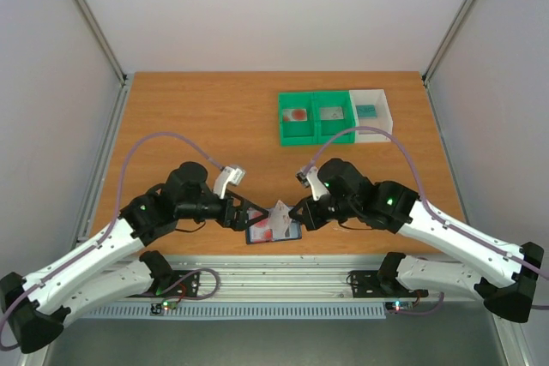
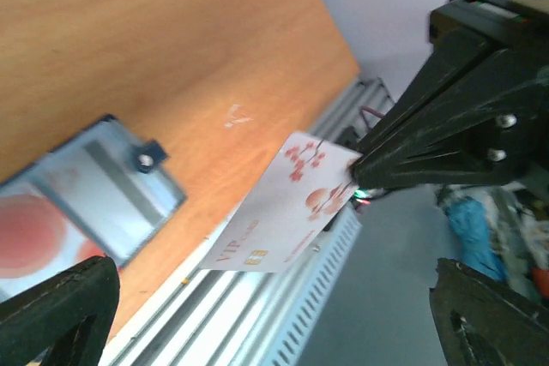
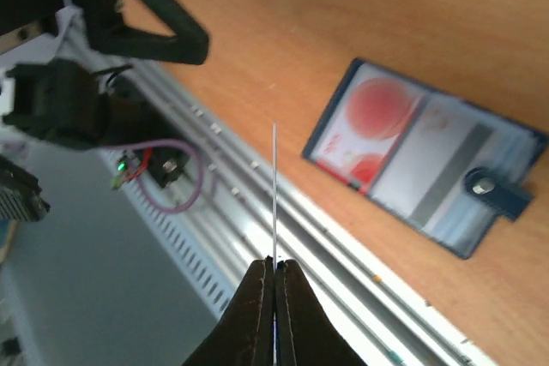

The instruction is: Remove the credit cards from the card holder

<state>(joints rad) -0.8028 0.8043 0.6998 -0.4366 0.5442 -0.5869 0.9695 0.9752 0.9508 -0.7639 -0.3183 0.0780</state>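
The card holder [image 1: 276,234] lies open on the table by the front edge, dark navy with a pale inner panel and a side tab [image 3: 497,195]. A red and white credit card [image 3: 371,117] sits in its left pocket. A second credit card [image 2: 287,203], white with red flowers, hangs in the air above the table's edge. My right gripper [image 1: 296,212] is shut on one end of it, and in the right wrist view the card [image 3: 274,186] shows edge-on as a thin line. My left gripper [image 1: 249,212] stands open just left of this card, its fingers [image 2: 60,310] apart and touching nothing.
Two green bins [image 1: 315,116] and a white bin [image 1: 375,114] stand at the back right of the table, each with a card inside. A grey slotted metal rail [image 1: 274,276] runs along the front edge, with the arm bases on it.
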